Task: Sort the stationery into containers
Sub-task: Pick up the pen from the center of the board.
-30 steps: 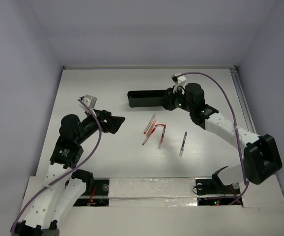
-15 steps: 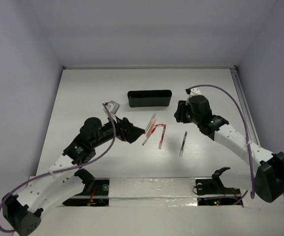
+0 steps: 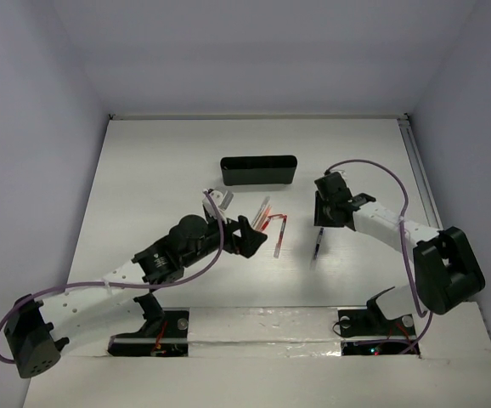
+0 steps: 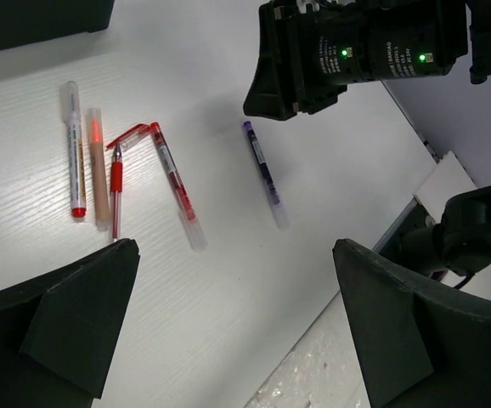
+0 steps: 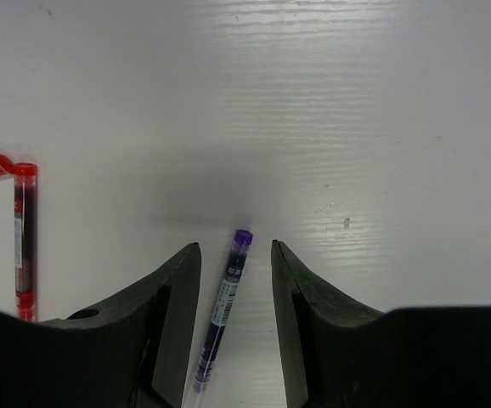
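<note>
The black tray (image 3: 258,170) lies crosswise on the white table (image 3: 143,161), beyond the pens; its inside is too dark to tell what it holds.

The left pincer (image 3: 251,236) hangs well above the table just left of a cluster of pens, its jaws spread wide and holding nothing. In its wrist view the two fingers (image 4: 67,327) frame bare table, and beyond them lie four pens:
- A white-and-red pen (image 4: 74,149) and a pale clear pen (image 4: 98,166) lie side by side, touching or nearly so.
- A thin red pen (image 4: 115,183) lies just beside those two.
- A red-and-clear pen (image 4: 176,183) slants away from the thin red one, with their red caps meeting at the far end.

A purple pen (image 4: 262,170) lies apart from these, on the right.

The right pincer (image 3: 321,218) stands over the far end of that purple pen (image 3: 316,248). In its wrist view the jaws are partly open and straddle the pen (image 5: 222,306), with a gap of table on each side. The pen lies flat between the fingers (image 5: 173,314), not gripped. The red-and-clear pen (image 5: 25,242) shows at the left edge of that view.
</note>
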Action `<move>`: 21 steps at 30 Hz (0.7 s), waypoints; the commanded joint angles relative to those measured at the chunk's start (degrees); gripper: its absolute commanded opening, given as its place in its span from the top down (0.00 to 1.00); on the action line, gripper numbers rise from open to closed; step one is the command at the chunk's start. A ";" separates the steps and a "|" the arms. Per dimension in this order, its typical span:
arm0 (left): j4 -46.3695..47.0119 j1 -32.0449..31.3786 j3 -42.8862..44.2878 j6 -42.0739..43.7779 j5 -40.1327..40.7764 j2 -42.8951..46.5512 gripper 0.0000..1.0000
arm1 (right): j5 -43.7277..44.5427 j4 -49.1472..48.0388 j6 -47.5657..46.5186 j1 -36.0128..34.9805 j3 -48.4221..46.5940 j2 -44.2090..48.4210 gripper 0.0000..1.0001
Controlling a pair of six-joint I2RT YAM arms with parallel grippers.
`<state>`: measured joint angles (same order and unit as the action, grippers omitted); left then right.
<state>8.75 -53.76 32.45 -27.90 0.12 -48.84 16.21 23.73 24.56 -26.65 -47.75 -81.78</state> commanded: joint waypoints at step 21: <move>21.56 -0.74 -6.25 11.64 19.91 4.71 0.01 | -5.22 0.98 7.79 1.43 0.37 -8.05 0.96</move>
<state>25.06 -54.28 28.05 -18.70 15.62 -45.80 10.22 26.13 30.41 -25.52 -48.07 -88.73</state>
